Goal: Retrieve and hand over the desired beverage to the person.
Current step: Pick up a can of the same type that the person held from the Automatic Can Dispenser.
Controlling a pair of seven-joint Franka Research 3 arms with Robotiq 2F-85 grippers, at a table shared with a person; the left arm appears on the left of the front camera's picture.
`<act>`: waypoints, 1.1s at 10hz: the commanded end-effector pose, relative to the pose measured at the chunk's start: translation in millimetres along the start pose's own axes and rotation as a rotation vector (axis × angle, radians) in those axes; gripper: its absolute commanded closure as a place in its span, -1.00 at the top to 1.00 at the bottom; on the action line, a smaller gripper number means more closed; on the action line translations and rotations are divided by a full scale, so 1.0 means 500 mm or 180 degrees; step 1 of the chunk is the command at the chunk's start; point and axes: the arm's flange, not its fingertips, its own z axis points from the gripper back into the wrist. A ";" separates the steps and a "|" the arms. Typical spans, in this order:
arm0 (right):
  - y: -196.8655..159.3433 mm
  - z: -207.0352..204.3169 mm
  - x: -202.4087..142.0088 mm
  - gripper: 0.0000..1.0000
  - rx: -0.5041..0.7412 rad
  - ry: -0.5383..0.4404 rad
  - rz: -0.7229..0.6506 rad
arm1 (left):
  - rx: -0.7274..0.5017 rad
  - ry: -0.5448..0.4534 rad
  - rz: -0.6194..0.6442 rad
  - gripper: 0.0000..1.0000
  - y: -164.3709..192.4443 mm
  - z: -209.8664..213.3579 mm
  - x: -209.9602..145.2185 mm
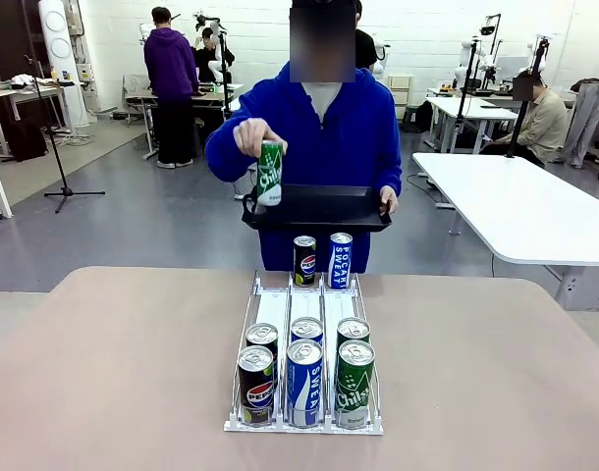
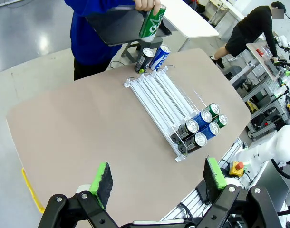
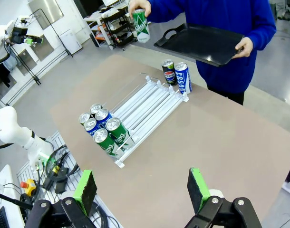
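Table [image 1: 103, 373] stands between the robot and the person [image 1: 349, 128], who is at its far edge. One hand [image 1: 389, 201] steadies a black tray [image 1: 319, 208]; the other hand [image 1: 250, 135] holds a green can [image 1: 270, 174] just above it. A rack [image 1: 275, 304] with three lanes lies mid-table. Six cans in two rows stand at the robot's end and two more at the far end.

Left gripper [image 2: 158, 176] and right gripper [image 3: 142, 186] hang high over the table, jaws spread wide with nothing between the pads.

Finding: retrieval is not begun, so pick and handover are both outstanding. Which drink is wanted cannot be told for certain. The raised green can may be the sample; if so, the match is the front green can [image 1: 354, 385] in the right lane, nearest the robot.

Labels:
- The far pair are a Pepsi can [image 1: 304, 260] and a blue can [image 1: 340, 260] reading POCARI SWEAT.
- The front Pepsi [image 1: 256, 385] reads "pepsi".
- The front blue can [image 1: 304, 383] shows "SWEA".
- Both green cans show the script "Chils".
- Second-row labels are hidden.
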 end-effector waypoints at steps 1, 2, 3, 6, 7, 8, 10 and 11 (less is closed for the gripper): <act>-0.003 0.000 0.009 1.00 0.0077 -0.0074 0.0043 | -0.0038 -0.0014 -0.0056 1.00 0.003 0.003 0.002; -0.003 0.000 0.009 1.00 0.0077 -0.0074 0.0043 | -0.0038 -0.0014 -0.0056 1.00 0.003 0.003 0.002; -0.003 0.000 0.009 1.00 0.0077 -0.0074 0.0043 | -0.0038 -0.0014 -0.0056 1.00 0.003 0.003 0.002; -0.003 0.000 0.009 1.00 0.0077 -0.0074 0.0043 | -0.0038 -0.0014 -0.0056 1.00 0.003 0.003 0.002; -0.003 0.000 0.009 1.00 0.0077 -0.0074 0.0043 | -0.0038 -0.0014 -0.0056 1.00 0.003 0.003 0.002; -0.003 0.000 0.009 1.00 0.0077 -0.0074 0.0043 | -0.0038 -0.0014 -0.0056 1.00 0.003 0.003 0.002; -0.003 0.000 0.009 1.00 0.0077 -0.0074 0.0043 | -0.0038 -0.0014 -0.0056 1.00 0.003 0.003 0.002; -0.003 0.000 0.009 1.00 0.0077 -0.0074 0.0043 | -0.0038 -0.0014 -0.0056 1.00 0.003 0.003 0.002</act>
